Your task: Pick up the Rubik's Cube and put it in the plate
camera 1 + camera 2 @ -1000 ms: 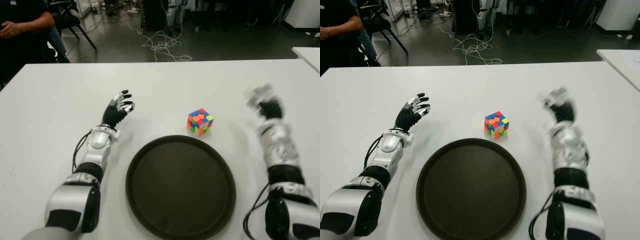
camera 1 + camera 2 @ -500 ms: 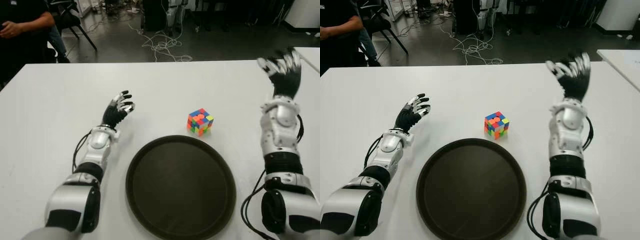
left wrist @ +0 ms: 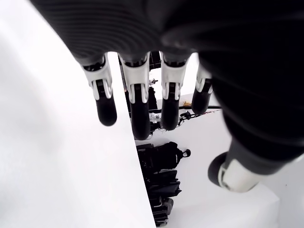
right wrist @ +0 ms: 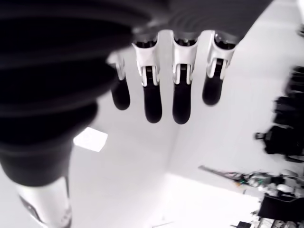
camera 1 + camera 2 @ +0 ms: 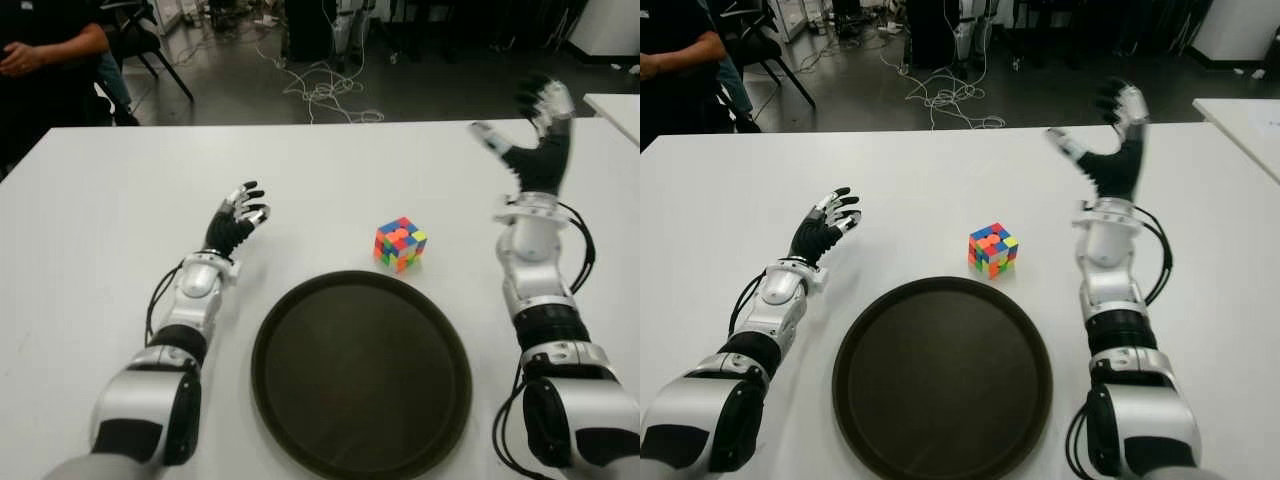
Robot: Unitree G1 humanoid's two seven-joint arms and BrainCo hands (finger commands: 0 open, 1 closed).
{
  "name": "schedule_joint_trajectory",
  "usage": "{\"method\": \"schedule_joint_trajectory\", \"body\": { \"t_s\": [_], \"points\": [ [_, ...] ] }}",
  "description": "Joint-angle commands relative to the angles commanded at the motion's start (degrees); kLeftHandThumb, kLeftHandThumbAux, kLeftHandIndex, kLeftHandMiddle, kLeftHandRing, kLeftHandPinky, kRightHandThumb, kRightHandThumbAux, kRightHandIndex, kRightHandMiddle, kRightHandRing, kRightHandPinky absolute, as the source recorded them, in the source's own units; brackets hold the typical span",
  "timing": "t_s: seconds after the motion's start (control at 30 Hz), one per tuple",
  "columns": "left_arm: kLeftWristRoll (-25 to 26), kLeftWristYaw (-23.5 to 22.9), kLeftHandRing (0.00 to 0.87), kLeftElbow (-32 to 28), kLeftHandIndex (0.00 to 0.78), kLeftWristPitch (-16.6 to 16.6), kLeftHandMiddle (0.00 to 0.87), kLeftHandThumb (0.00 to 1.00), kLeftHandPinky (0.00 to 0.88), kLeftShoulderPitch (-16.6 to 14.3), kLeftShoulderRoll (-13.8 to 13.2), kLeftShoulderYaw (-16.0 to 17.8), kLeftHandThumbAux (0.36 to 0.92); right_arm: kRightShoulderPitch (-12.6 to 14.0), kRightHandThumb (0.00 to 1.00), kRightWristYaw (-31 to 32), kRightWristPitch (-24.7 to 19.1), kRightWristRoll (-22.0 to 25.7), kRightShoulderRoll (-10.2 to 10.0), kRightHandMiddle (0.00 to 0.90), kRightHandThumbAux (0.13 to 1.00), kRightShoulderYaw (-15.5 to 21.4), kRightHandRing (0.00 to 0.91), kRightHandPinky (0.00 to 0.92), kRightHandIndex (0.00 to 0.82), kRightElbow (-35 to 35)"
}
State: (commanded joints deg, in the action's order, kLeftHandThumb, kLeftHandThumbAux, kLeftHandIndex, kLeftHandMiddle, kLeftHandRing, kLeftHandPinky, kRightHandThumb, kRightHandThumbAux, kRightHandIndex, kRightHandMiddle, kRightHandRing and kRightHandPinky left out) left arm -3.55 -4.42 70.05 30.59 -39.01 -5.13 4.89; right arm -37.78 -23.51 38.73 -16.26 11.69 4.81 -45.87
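White table carried the Rubik's Cube left of and below the raised right hand, whose fingers were spread and empty. Coming down from that height, it risked knocking the cube away from the plate. Beyond the plate the left hand showed, open and holding nothing.

no readable text, labels or numbers anywhere.
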Motion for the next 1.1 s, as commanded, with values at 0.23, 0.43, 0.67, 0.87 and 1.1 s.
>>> {"method": "schedule_joint_trajectory", "body": {
  "t_s": [0.23, 0.43, 0.67, 0.87, 1.1],
  "points": [
    [-0.2, 0.2, 0.194, 0.1, 0.124, 0.2, 0.186, 0.168, 0.175, 0.0, -0.1, -0.2, 0.642, -0.1, 0.0, 0.0, 1.3, -4.5, 2.7, 0.288, 0.782, -3.6, 0.291, 0.28, 0.24, -1.3],
    [-0.2, 0.1, 0.195, 0.2, 0.123, 0.3, 0.184, 0.168, 0.194, 0.1, -0.2, -0.2, 0.653, 0.2, 0.0, 3.8, 0.9, -5.1, 4.8, 0.275, 0.816, -6.2, 0.28, 0.277, 0.23, -1.3],
    [0.0, 0.0, 0.198, 0.2, 0.128, 0.5, 0.184, 0.177, 0.207, 0.1, -0.1, -0.2, 0.652, 1.0, 0.0, 7.0, -0.2, -9.2, 9.1, 0.269, 0.818, -9.8, 0.259, 0.241, 0.239, 1.5],
    [0.2, -0.2, 0.197, 0.1, 0.128, 0.4, 0.189, 0.172, 0.169, 0.1, 0.1, -0.1, 0.654, 2.3, 0.0, 14.0, -5.0, -12.0, 13.3, 0.267, 0.785, -12.4, 0.252, 0.23, 0.25, 7.8],
    [0.3, -0.2, 0.199, 0.0, 0.128, 0.4, 0.195, 0.172, 0.17, 0.2, 0.2, 0.0, 0.658, 4.4, 0.0, 24.9, -12.1, -13.6, 17.4, 0.231, 0.716, -15.2, 0.23, 0.194, 0.216, 16.6]
  ]
}}
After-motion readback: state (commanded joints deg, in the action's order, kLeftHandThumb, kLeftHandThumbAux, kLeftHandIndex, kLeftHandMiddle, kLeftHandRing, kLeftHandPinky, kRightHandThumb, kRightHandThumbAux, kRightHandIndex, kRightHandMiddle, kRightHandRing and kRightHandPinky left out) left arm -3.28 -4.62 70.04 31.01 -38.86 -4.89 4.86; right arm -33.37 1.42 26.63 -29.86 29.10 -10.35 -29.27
